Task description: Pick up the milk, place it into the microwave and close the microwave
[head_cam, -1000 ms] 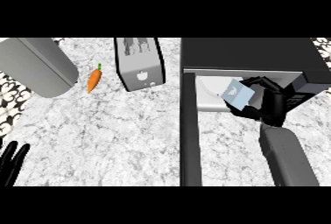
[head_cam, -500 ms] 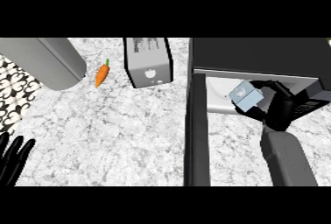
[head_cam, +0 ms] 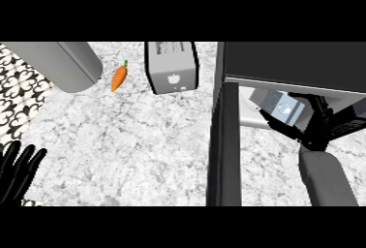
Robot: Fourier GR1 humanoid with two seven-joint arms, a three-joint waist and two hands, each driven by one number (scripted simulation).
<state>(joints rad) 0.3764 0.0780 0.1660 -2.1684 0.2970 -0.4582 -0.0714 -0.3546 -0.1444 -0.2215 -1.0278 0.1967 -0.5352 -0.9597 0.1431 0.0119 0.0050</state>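
Note:
The milk carton (head_cam: 277, 104), pale grey-blue with a white mark, is at the mouth of the open microwave (head_cam: 293, 63) at the upper right. My right hand (head_cam: 314, 123) is curled round the carton from its right and lower side. The microwave's door (head_cam: 223, 145) hangs open as a dark vertical slab left of the carton. At the lower left edge my left hand (head_cam: 18, 172) rests open with its fingers up, far from the carton.
A grey toaster (head_cam: 172, 68) stands at the top centre with an orange carrot (head_cam: 118, 77) to its left. A large grey cylinder (head_cam: 61, 63) lies at the upper left. A black-and-white patterned surface (head_cam: 22, 92) borders the counter's left edge.
My right hand has carried the milk carton a little farther into the microwave's opening. The view has shifted, so the toaster, carrot and door sit farther right. The left hand shows more.

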